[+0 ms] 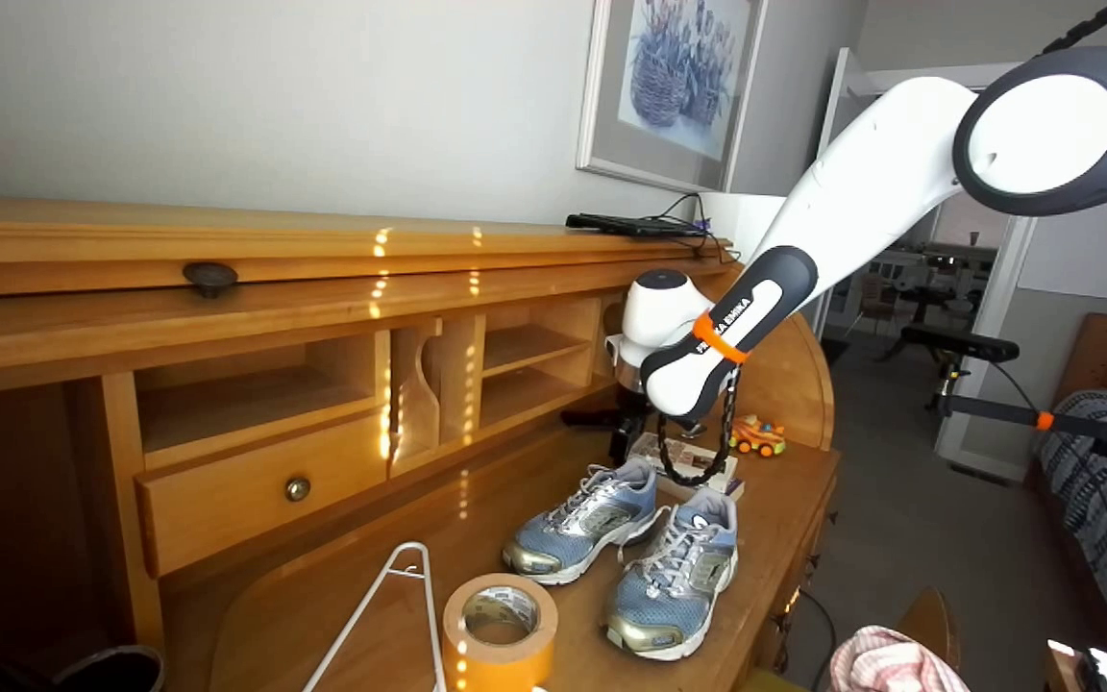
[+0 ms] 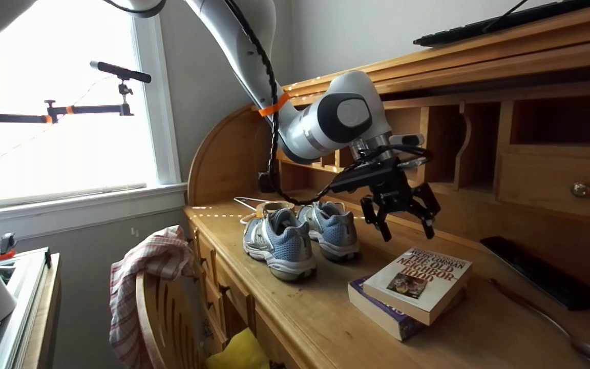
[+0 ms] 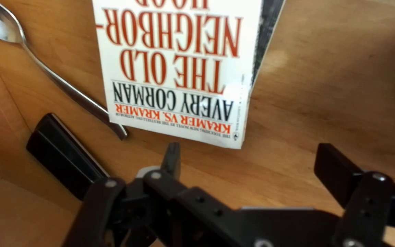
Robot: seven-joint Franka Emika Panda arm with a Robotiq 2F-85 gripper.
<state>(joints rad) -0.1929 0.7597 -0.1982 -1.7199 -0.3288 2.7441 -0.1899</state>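
- Black two-finger gripper (image 2: pixel 408 233), right of centre in an exterior view: released, its jointed fingers spread wide above the wooden desk (image 2: pixel 333 312). In an exterior view the smooth white robot arm (image 1: pixel 861 183) mostly hides it.
- White paperback with red lettering (image 2: pixel 420 282), lower right, below the gripper, askew on a thicker purple-covered book (image 2: pixel 377 310) that it mostly covers. In the wrist view its printing is upside down, cut off by the top edge.
- Slim, shiny metal spoon (image 3: pixel 68 88), upper left of the wrist view, bowl cropped by the frame.
- Long, glossy black object (image 3: pixel 63 156), perhaps a remote control, left, partly behind the gripper.
- Blue-and-silver mesh running shoes (image 2: pixel 282 246), mid-frame.
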